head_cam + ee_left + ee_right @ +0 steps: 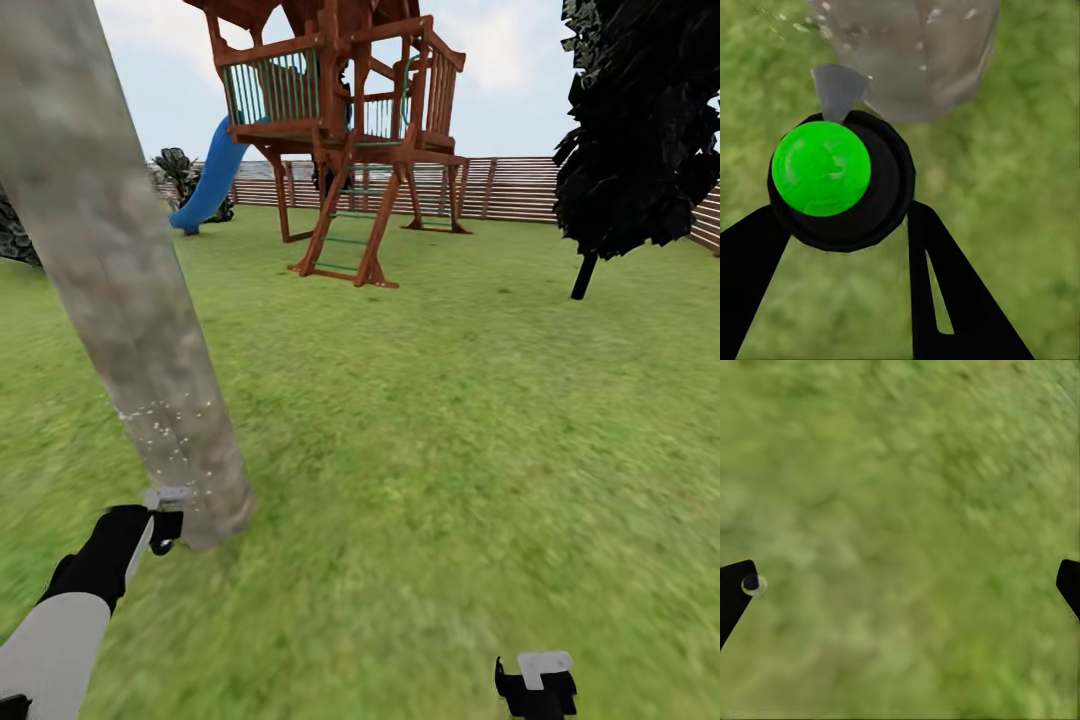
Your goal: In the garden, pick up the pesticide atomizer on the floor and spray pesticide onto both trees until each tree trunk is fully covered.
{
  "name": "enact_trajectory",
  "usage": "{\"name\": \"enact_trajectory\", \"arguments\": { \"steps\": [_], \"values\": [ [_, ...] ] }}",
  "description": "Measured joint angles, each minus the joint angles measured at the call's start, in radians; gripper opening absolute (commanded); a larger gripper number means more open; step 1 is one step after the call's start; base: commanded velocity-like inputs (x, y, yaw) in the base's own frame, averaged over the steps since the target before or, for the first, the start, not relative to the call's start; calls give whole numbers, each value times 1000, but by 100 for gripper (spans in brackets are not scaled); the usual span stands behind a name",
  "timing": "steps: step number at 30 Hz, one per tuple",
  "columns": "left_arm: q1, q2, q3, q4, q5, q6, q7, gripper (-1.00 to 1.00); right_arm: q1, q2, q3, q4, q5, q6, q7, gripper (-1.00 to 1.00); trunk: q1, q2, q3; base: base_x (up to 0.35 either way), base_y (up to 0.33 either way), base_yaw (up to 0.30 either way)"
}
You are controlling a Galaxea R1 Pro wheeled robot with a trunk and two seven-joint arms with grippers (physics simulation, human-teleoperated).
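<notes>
My left tool (165, 520) sits just beside the tree trunk (120, 290), which blocks it forward, while I see open lawn (450, 420) right of that trunk up to the black conifer (640, 130).

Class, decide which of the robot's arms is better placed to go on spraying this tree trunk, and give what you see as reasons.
Left. The left gripper is shut on the atomizer beside the tree trunk, where white specks show. The right gripper is open over grass.

A big wooden play tower (345, 130) stands on the green grass (450, 420). A blue slide (210, 185) comes down on its left side. Behind the tower runs a brown wooden fence (500, 188). Right of it stands a dark bushy tree (640, 130). The sky (510, 90) above is pale and cloudy.
</notes>
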Motion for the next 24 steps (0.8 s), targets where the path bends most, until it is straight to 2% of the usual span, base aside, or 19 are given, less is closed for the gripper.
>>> {"name": "enact_trajectory", "arguments": {
  "steps": [3,6,17,24],
  "values": [
    [1,-6,0,2,-11,-2,45,-100,0,-1,0,-1,-1,0,0,100,0,0,0,141,-245,0],
    [23,-25,-3,25,0,-24,102,-100,0,-1,0,-1,-3,0,0,100,0,0,0,96,-264,15],
    [26,-28,-1,30,-1,-54,108,-100,0,1,0,-1,-3,0,-2,100,0,0,0,48,-270,244],
    [26,-24,1,30,-5,-54,110,-100,0,-1,0,-1,-1,0,0,100,0,0,0,139,-271,35]
  ]
}}
